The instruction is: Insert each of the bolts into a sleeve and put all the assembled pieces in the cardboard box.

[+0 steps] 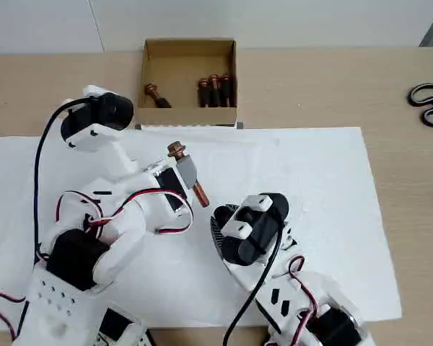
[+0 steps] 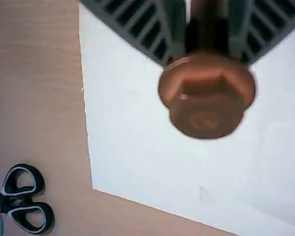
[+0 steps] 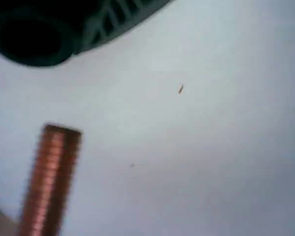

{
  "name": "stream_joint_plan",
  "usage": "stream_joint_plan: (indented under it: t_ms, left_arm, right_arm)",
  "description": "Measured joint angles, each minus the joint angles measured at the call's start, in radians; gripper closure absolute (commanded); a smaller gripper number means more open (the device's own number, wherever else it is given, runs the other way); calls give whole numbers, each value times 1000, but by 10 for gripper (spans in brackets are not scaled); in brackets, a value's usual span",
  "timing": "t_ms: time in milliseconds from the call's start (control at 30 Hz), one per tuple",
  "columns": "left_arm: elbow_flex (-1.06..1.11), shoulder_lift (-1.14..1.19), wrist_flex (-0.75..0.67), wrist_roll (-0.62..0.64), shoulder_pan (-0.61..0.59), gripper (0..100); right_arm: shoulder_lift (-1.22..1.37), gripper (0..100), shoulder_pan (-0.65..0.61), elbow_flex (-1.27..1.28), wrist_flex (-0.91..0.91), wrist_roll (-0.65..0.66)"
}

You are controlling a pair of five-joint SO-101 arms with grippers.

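Observation:
My left gripper (image 1: 186, 173) is shut on a copper bolt (image 1: 189, 173) and holds it tilted above the white sheet, head toward the cardboard box (image 1: 190, 45). In the left wrist view the bolt's hexagonal head (image 2: 206, 98) sticks out between the ribbed fingers (image 2: 132, 29). My right gripper (image 1: 220, 220) sits just right of the bolt's threaded tip and holds a dark sleeve (image 3: 29, 39). The sleeve's open end faces the threaded shaft (image 3: 51, 177), with a gap between them. In the box lie three assembled pieces (image 1: 215, 91) side by side and one more (image 1: 157, 95) to their left.
A white sheet (image 1: 310, 187) covers the table's middle under both arms. Black-handled scissors (image 1: 429, 102) lie on bare wood at the far right edge and also appear as scissors (image 2: 22, 199) in the left wrist view. The box stands just beyond the sheet's far edge.

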Motion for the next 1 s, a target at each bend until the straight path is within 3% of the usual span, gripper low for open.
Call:
stream_joint_plan:
  t_ms: [500, 1000]
  left_arm:
    - [71, -3, -48, -34, 77, 995]
    - [28, -5, -55, -83, 92, 995]
  right_arm:
    - [-8, 996, -5, 0, 3, 0]
    - [0, 996, -32, 25, 163, -28]
